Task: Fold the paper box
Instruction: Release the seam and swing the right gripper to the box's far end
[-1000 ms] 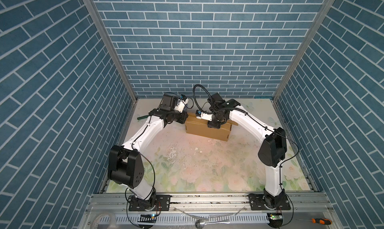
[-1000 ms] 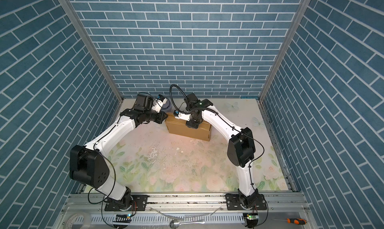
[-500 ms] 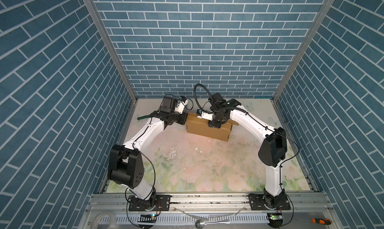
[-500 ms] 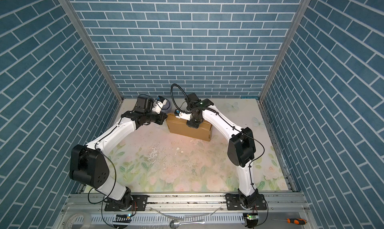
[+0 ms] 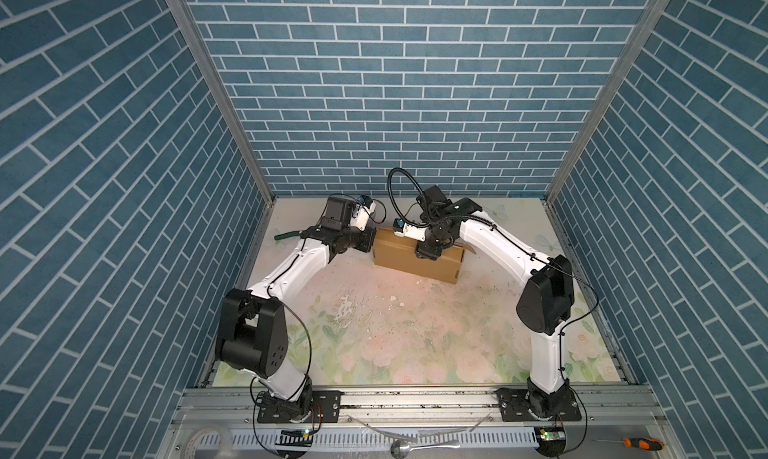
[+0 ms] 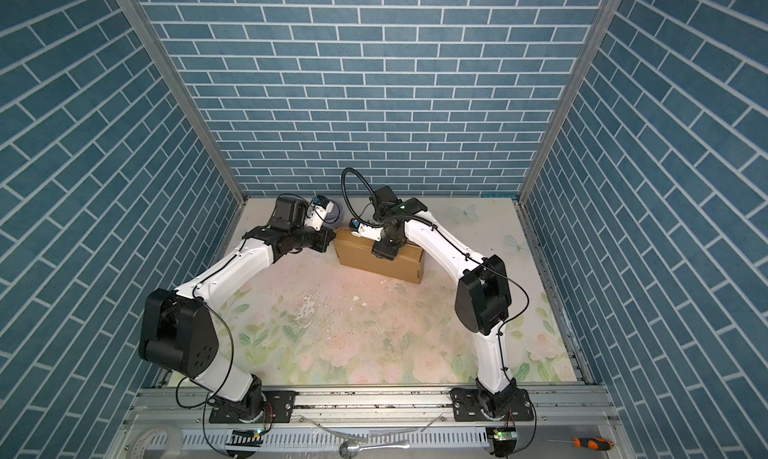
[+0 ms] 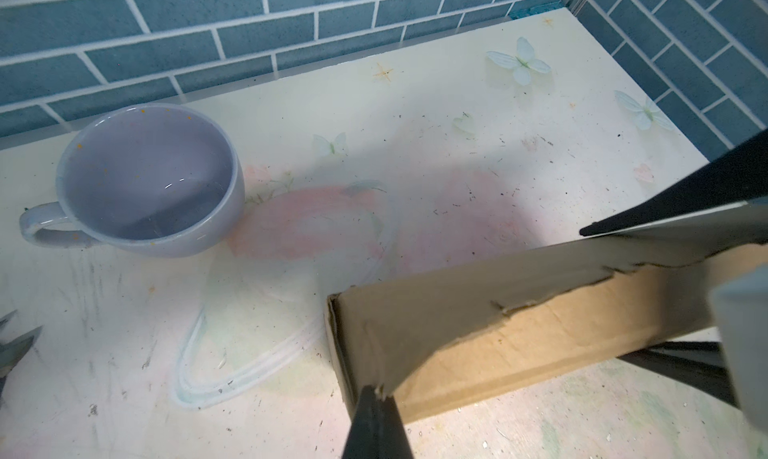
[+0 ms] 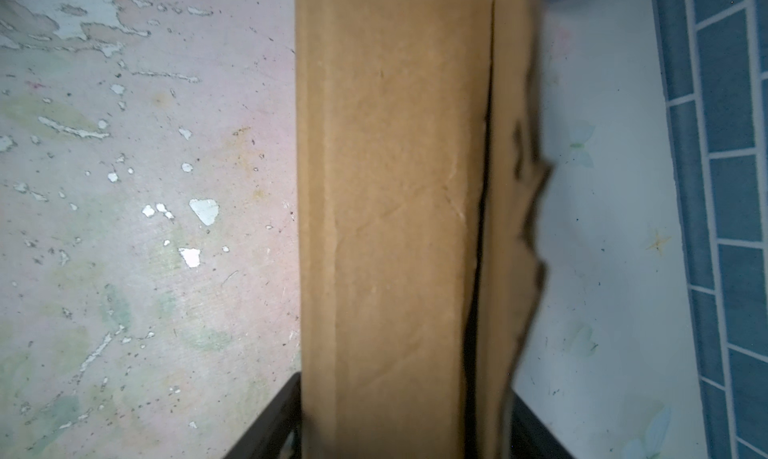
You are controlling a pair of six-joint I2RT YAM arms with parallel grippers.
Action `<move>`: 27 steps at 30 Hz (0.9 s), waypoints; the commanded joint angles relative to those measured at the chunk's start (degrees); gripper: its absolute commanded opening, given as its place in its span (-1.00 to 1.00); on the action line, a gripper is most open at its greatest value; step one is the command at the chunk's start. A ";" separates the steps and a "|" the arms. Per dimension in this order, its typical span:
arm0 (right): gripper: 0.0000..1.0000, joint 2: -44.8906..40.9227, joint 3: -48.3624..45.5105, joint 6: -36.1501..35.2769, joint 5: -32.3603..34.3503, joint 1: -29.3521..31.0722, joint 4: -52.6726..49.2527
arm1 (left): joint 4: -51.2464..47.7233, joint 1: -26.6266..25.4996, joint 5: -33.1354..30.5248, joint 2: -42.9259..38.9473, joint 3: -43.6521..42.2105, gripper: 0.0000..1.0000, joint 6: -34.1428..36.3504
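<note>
Finding 1. The paper box (image 5: 399, 258) sits on the far part of the bench (image 5: 415, 336), directly under the right claw (image 5: 428, 251) and just ahead of the left claw (image 5: 370, 243). Its long axis runs from the left claw's tip, beneath the right claw and on beyond it.

Finding 2. Left claw (image 7: 376, 396): clenched, its 2 fingers closed together, tip touching the box's end corner at a ragged edge. Whether cardboard is nipped between them cannot be told.

Finding 3. Right claw (image 8: 404, 388): its 2 fingers straddle the narrow top panel, 1 at each long face. Whether they press or stand free cannot be told.

Finding 4. A dark gap runs along the seam beside the torn flap (image 8: 509, 236). In my judgement the closure is not fully seated, and the right claw is nearer to it.

Finding 5. Room: open bench lies on the arm-base side of both claws. A lilac cup (image 7: 149, 178) stands beyond the left claw, apart from the box, and the back wall (image 5: 395, 103) is near behind.
</note>
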 commanded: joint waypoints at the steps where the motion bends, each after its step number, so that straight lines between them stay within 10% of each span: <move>1: 0.42 -3.14 -0.83 -0.61 0.41 -0.02 -0.37 | -2.87 -0.21 -1.74 1.24 -1.43 -1.00 -0.64; 16: 0.53 -17.55 -7.83 13.66 -3.32 -3.46 7.73 | -2.64 -0.21 -1.66 1.16 -1.96 -1.00 -0.47; 19: 0.19 -23.64 -14.14 27.07 1.42 -8.13 13.22 | -2.49 -0.18 -1.56 1.07 -2.02 -1.00 -0.63; 23: -0.77 -32.48 -24.77 42.74 6.29 -14.44 15.13 | -2.18 -0.21 -1.35 0.92 -2.29 -1.00 -0.73; 27: -0.53 -37.92 -29.98 40.40 4.37 -17.35 10.94 | -2.13 -0.29 -1.27 0.89 -2.40 -1.00 -0.82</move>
